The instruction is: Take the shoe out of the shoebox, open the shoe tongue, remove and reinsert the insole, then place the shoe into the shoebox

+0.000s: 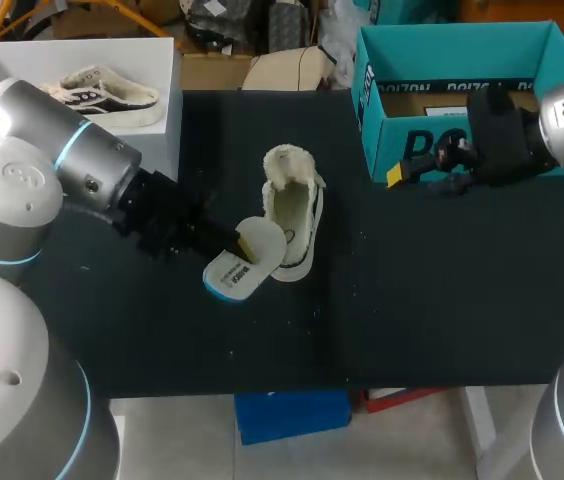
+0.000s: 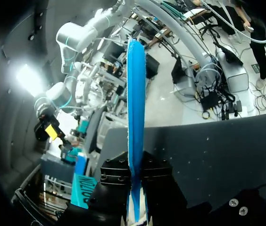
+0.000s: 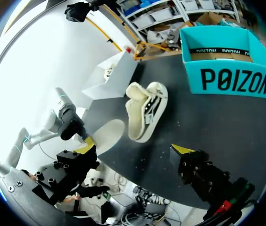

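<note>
Left claw (image 2: pixel 135 188) pinches the insole (image 1: pixel 247 260) tight, just beside the shoe (image 1: pixel 294 215) lying mid-worktop (image 1: pixel 442 300), well apart from every edge. Right claw (image 3: pixel 134 148) gapes wide, holding nothing, near the box (image 1: pixel 367 80).

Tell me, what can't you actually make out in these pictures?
- Left claw tips: in the left wrist view, the insole, seen edge-on, and the black fingers cover them.
- Shoe, toe end inside: hidden by its own upper in the head and right wrist views.
- Box floor: partly covered by the right arm in the head view.
</note>
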### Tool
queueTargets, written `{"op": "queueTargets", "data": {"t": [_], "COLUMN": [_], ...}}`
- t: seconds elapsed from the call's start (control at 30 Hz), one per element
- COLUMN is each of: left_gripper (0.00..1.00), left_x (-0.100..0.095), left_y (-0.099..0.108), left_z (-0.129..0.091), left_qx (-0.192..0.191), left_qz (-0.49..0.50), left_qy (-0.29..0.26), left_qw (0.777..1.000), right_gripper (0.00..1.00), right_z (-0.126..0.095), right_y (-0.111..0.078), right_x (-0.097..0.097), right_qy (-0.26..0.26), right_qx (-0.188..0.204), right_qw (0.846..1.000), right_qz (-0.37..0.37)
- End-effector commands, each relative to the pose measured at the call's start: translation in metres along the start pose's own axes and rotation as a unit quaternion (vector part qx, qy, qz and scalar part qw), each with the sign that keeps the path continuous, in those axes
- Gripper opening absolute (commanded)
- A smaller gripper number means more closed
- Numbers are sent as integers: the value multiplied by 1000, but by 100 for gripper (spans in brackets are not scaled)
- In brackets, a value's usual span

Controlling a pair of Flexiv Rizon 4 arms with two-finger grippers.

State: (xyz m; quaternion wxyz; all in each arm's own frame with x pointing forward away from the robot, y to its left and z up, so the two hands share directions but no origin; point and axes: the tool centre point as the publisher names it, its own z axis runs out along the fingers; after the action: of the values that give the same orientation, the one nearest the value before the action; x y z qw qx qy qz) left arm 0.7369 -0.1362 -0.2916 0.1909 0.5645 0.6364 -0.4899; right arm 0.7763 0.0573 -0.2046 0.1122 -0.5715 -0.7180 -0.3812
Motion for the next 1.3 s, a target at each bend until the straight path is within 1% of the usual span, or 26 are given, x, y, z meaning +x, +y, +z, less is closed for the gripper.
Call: {"op": "queueTargets", "data": {"t": [0.03,0.1,0.23,0.3,0.37,0.43,0.83,1.0,1.3], "left_gripper": [0,0,0,0,0,0,0,0,0], "left_x": [3,5,5,5,4,2,-3,-5,-6], "left_y": [11,16,28,34,42,49,90,103,123], "left_z": [5,8,12,13,15,17,26,27,32], "left_qx": [17,16,27,39,35,39,44,46,39], "left_qz": [-8,-4,-7,-12,-12,-11,1,2,4], "left_qy": [16,32,46,36,48,48,102,111,109], "left_qw": [1000,999,999,999,998,998,994,993,993], "right_gripper": [100,100,100,100,100,100,100,100,100], "right_z": [0,0,0,0,0,0,0,0,0], "right_y": [-1,-1,-1,-1,-1,-1,-1,-1,-1], "right_x": [0,0,0,0,0,0,0,0,0], "right_qy": [-1,-1,-1,-1,-1,-1,-1,-1,-1], "right_qx": [0,0,0,0,0,0,0,0,0], "right_qw": [1000,1000,1000,1000,1000,1000,1000,1000,1000], "right_qz": [0,0,0,0,0,0,0,0,0]}}
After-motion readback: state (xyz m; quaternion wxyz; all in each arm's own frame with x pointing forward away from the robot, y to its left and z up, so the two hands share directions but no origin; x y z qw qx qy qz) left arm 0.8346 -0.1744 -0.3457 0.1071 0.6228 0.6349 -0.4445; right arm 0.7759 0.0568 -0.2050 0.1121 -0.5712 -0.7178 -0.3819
